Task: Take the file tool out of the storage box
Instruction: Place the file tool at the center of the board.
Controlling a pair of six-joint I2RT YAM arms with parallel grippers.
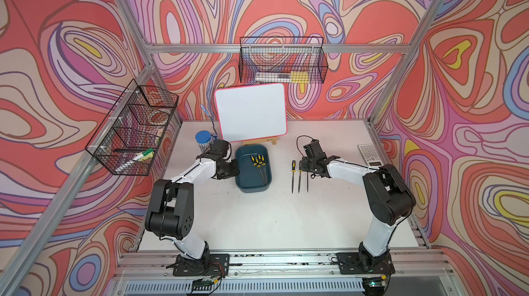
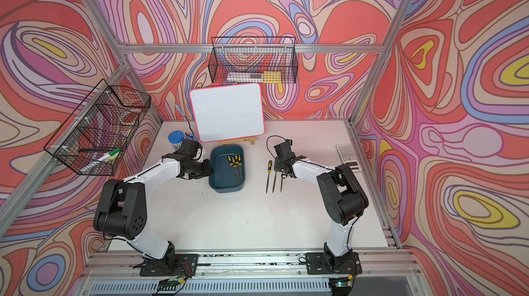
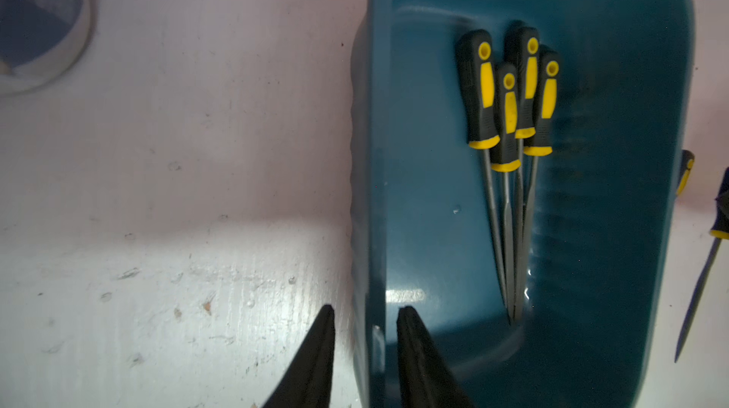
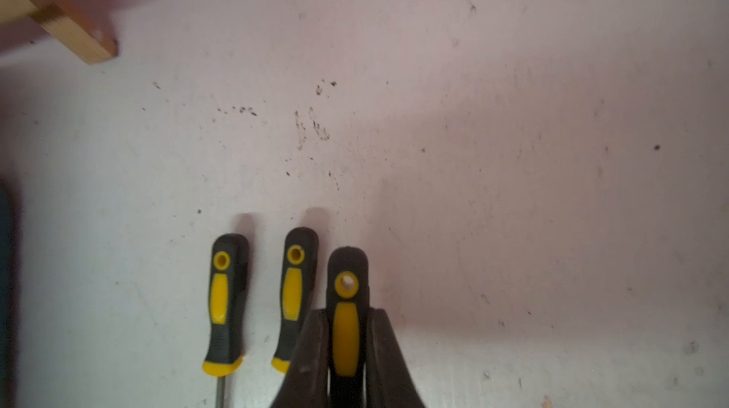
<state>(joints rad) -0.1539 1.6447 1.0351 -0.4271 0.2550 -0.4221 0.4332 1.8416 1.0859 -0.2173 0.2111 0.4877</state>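
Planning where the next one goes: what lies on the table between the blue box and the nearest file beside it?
Nothing: in both top views the table is bare between box and nearest file.

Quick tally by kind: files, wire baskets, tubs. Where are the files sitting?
files: 7 (4 in the storage box, 2 loose on the table, 1 in the right claw)
wire mesh baskets: 2
storage box: 1
Total: 10
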